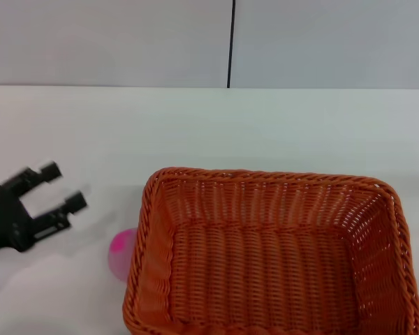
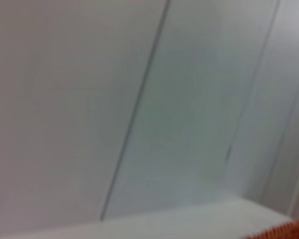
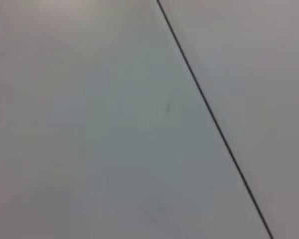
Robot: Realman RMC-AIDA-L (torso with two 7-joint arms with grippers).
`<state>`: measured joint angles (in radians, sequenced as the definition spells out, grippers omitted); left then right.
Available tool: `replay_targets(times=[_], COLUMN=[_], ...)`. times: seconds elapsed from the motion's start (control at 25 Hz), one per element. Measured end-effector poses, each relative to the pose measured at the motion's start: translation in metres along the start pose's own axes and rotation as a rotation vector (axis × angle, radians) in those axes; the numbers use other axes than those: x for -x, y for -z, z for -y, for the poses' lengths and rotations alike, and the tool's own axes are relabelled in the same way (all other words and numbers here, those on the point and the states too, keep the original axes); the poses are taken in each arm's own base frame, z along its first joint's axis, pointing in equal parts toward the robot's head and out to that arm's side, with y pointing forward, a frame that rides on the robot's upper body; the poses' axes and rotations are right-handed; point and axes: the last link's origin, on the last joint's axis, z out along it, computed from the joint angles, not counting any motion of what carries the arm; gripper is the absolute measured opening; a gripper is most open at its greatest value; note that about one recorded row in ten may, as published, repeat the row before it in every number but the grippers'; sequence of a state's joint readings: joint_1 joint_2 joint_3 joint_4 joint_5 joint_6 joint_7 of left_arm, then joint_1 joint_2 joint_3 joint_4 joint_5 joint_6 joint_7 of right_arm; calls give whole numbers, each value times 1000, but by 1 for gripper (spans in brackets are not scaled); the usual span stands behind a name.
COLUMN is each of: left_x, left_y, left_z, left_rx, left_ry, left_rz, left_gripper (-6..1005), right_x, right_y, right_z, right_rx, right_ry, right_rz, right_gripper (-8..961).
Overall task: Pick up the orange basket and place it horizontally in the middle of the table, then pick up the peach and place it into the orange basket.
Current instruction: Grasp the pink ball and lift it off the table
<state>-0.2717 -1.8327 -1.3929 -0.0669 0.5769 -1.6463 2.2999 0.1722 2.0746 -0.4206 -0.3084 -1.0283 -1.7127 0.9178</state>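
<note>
The orange basket (image 1: 272, 255) is what you are working around, so start from your left gripper (image 1: 61, 187): it hovers over the table (image 1: 195, 125) at the 9 o'clock side of the head view, its two black fingers (image 1: 75, 203) spread apart and holding nothing, tips aimed toward 2 o'clock. Just past those fingertips, toward 4 o'clock, you find the peach (image 1: 122, 252), a pale pink ball with a magenta blotch, lying on the white top and tucked against the basket's left wall, partly hidden by the braided rim. The peach and gripper are near but apart.

The basket stands upright, mouth up, with its long axis running 9 to 3 o'clock across the table. Its near rim is cut off by the lower edge of the head view, and its right rim reaches almost to the 3 o'clock edge. You have broad bare tabletop from 10 through 2 o'clock, up to the wall (image 1: 126, 42) with its dark vertical seam (image 1: 230, 42).

Your left wrist view catches only a sliver of the basket rim; the right wrist view shows wall and seam, and the right gripper appears nowhere.
</note>
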Motion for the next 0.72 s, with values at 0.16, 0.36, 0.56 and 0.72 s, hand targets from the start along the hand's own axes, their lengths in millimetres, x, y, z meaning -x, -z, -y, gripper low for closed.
replay_targets(times=[0.16, 0.36, 0.56, 0.72], left_x=[12, 28, 36, 40], left_y=[-8, -19, -22, -21], left_z=[-4, -6, -7, -9], left_rx=[30, 24, 13, 27], left_ry=[19, 37, 45, 65], left_rz=[82, 164, 193, 226], left_gripper=[736, 734, 732, 730], right_x=[2, 2, 1, 1], right_y=[4, 4, 3, 2], right_z=[1, 1, 0, 0], right_rx=[-19, -29, -26, -27], right_ry=[-4, -13, -19, -18], right_rz=[17, 33, 36, 38], right_gripper=[476, 474, 473, 473])
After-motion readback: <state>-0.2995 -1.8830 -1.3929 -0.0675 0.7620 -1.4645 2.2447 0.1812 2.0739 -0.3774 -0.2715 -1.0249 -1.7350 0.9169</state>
